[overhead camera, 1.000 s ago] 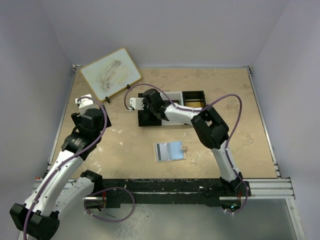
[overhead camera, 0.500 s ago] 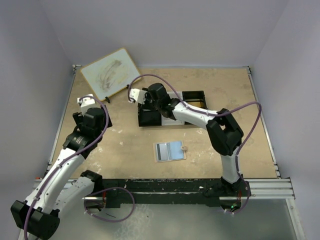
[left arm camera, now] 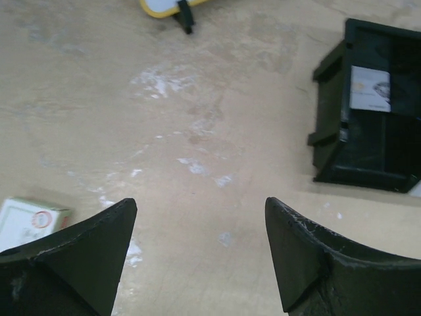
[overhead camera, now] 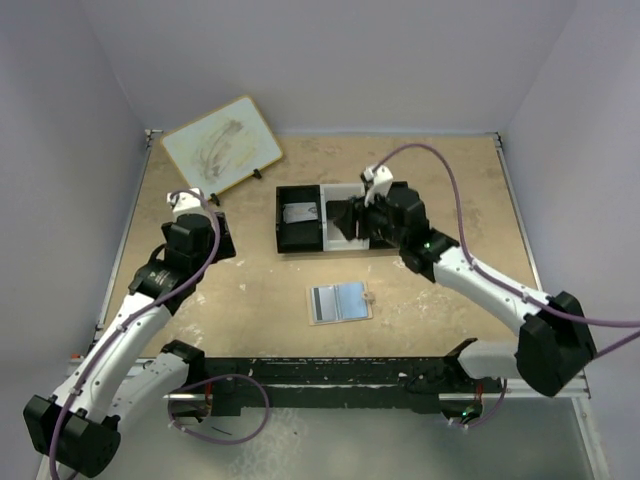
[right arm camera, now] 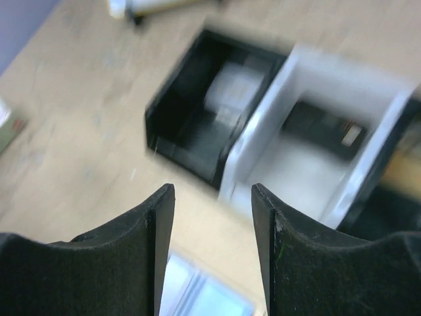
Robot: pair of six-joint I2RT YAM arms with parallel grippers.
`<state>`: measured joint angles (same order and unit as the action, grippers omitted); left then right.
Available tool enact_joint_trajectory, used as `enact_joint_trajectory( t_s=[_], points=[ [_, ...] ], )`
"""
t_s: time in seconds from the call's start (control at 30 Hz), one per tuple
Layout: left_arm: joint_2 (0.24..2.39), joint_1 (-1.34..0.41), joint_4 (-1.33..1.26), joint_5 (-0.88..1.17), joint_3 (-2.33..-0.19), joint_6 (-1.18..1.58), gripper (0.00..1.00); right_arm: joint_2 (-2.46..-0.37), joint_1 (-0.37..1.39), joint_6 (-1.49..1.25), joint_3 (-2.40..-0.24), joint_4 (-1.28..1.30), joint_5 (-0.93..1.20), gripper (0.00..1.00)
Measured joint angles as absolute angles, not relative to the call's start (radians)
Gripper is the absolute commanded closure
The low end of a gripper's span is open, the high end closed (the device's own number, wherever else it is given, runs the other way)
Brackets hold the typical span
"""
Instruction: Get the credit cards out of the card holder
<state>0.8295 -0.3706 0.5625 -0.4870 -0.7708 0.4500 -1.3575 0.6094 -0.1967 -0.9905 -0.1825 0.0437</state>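
Note:
The pale-blue card holder (overhead camera: 340, 301) lies open on the table in front of the tray, with a dark grey striped card (overhead camera: 319, 302) at its left end. It shows blurred in the right wrist view (right arm camera: 204, 299). A silvery card (overhead camera: 300, 212) lies in the tray's left black compartment, also in both wrist views (left arm camera: 370, 89) (right arm camera: 231, 89). A dark flat thing (right arm camera: 316, 126), blurred, lies in the white compartment. My right gripper (overhead camera: 347, 218) (right arm camera: 212, 191) is open and empty over the tray's middle. My left gripper (overhead camera: 218, 240) (left arm camera: 200, 204) is open and empty, left of the tray.
The black-and-white tray (overhead camera: 283, 240) stands mid-table; its right part is hidden by my right arm. A wood-framed whiteboard (overhead camera: 220, 148) leans at the back left. A small red-and-white box (left arm camera: 26, 220) lies by my left gripper.
My right arm has pulled back from the tray's left compartment to the right, uncovering the silvery card there. My left gripper has edged right.

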Motion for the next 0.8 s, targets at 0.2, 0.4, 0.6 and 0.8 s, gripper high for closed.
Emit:
enact_joint_trajectory(
  t_s=[0.2, 0.4, 0.6, 0.8],
  points=[
    [0.869, -0.369, 0.451, -0.199, -0.706, 0.524, 0.33, -1.215, 0.632, -0.510, -0.583, -0.227, 0.236, 0.42],
    [0.884, -0.503, 0.245, -0.018, -0.516, 0.725, 0.50, -1.190, 0.694, -0.658, -0.472, -0.236, 0.271, 0.47],
    [1.005, -0.726, 0.072, -0.022, -0.488, 0.855, 0.61, -1.202, 0.706, -0.738, -0.405, -0.367, 0.333, 0.50],
    [1.143, -0.836, -0.036, -0.064, -0.488, 0.907, 0.62, -1.356, 0.706, -0.790, -0.393, -0.495, 0.405, 0.54]
  ],
)
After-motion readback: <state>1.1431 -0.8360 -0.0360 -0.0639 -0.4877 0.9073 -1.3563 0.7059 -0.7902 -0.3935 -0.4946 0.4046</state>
